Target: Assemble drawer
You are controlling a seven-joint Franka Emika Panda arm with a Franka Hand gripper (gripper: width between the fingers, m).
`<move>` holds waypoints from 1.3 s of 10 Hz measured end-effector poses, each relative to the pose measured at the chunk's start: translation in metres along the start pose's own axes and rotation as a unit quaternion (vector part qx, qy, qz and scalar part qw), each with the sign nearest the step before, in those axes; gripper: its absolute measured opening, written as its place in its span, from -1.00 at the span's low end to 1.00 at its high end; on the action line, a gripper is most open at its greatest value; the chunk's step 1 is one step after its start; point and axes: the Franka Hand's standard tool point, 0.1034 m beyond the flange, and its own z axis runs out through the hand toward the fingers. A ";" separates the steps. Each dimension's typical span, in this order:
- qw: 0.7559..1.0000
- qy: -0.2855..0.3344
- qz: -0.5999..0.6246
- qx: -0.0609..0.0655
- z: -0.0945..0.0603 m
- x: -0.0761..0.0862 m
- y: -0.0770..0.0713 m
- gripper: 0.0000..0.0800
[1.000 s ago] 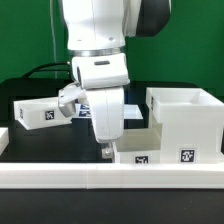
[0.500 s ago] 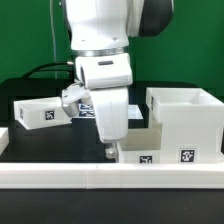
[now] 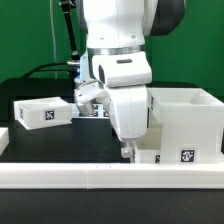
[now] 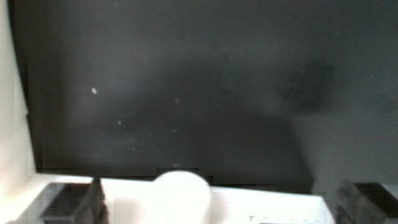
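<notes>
The drawer's big white hollow housing (image 3: 186, 122) stands at the exterior view's right. One small white tray (image 3: 42, 112) with a tag lies at the left. A second tray (image 3: 152, 157) lies low at the housing's left, partly inside it. My gripper (image 3: 129, 152) hangs straight down beside this tray's left end. In the wrist view its rounded knob (image 4: 180, 189) and white face (image 4: 267, 205) sit between my dark fingers (image 4: 71, 203), with a gap showing on one side. The gripper (image 4: 217, 206) is open and holds nothing.
A long white rail (image 3: 100, 178) runs along the table's front edge, and another white edge (image 4: 15, 100) shows in the wrist view. A tagged flat piece (image 3: 97, 110) lies behind the arm. The table is black.
The arm has shifted toward the exterior view's right, still beside the second tray's left end, closer to the housing. The jaws have stayed wide apart.
</notes>
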 end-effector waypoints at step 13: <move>1.000 -0.004 -0.009 0.021 -0.006 0.010 0.005 0.62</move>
